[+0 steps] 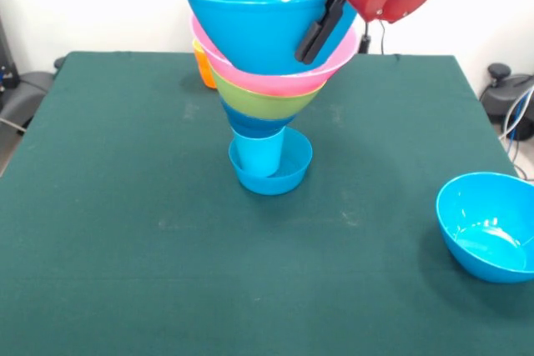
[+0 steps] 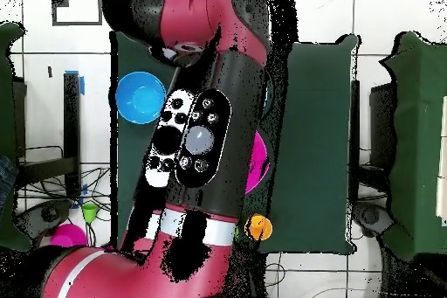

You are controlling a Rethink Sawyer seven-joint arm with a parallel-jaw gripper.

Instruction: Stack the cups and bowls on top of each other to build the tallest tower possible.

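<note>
The tower [image 1: 265,97] stands mid-table: a small blue bowl [image 1: 292,174] at the base holds a light blue cup [image 1: 257,154], with a blue bowl, a lime green bowl [image 1: 263,103] and a pink bowl [image 1: 275,81] above it. A large blue bowl [image 1: 246,22] is held in my gripper over the pink one, slightly tilted. My gripper [image 1: 310,43] straddles the right wall of this bowl, one black finger [image 1: 321,27] outside it, and is shut on it. An orange cup [image 1: 203,68] stands behind the tower. In the overhead view my arm hides the tower except the pink rim [image 2: 258,159].
Another large blue bowl [image 1: 488,224] sits alone at the front right of the table and also shows in the overhead view [image 2: 140,98]. The orange cup shows in the overhead view [image 2: 259,226]. The green table cloth [image 1: 125,231] spreads around the tower.
</note>
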